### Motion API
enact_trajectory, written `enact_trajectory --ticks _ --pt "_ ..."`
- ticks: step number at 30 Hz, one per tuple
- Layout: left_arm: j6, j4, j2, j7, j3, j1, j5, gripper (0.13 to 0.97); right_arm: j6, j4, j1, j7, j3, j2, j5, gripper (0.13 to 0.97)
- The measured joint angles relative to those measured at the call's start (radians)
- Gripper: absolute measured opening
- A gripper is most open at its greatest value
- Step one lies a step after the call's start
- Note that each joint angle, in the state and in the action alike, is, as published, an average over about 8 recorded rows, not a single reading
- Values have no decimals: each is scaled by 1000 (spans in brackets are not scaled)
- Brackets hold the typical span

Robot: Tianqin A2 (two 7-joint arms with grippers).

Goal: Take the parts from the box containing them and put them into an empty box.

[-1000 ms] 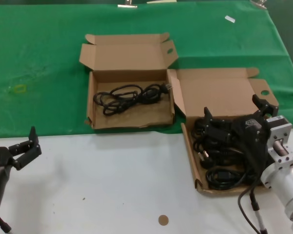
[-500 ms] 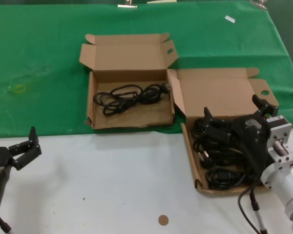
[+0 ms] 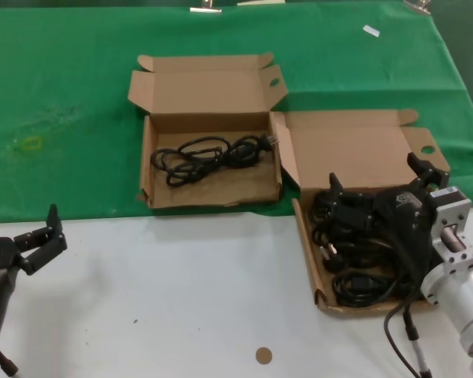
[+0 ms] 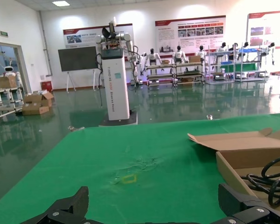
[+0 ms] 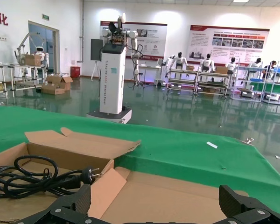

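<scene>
The long box (image 3: 309, 264) with a tall lid (image 3: 355, 150) stands at the right and holds several black power cables (image 3: 355, 248). The wider box (image 3: 147, 169) with a short lid stands at the middle back and holds one black cable (image 3: 209, 153). My right gripper (image 3: 378, 177) is open and empty, low over the back of the long box, above its cables. In the right wrist view the gripper (image 5: 157, 201) frames the tall lid (image 5: 177, 196), and the wider box's cable (image 5: 28, 177) lies beyond. My left gripper (image 3: 39, 236) is parked open at the front left; in the left wrist view it (image 4: 154, 205) faces the green cloth.
A green cloth (image 3: 63, 94) covers the back half of the table and bare white tabletop (image 3: 181, 291) the front. A small brown disc (image 3: 263, 356) lies near the front edge. A white tag (image 3: 370, 31) and a yellow mark (image 3: 31, 143) are on the cloth.
</scene>
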Motion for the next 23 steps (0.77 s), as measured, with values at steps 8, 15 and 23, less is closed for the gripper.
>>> enact_trajectory --ticks 8,15,23 --pt "0 0 0 0 0 0 0 966 0 0 0 0 0 0 0 966" --pt "0 0 0 0 0 0 0 966 0 0 0 0 0 0 0 966" --pt "0 0 0 0 0 0 0 966 0 0 0 0 0 0 0 966"
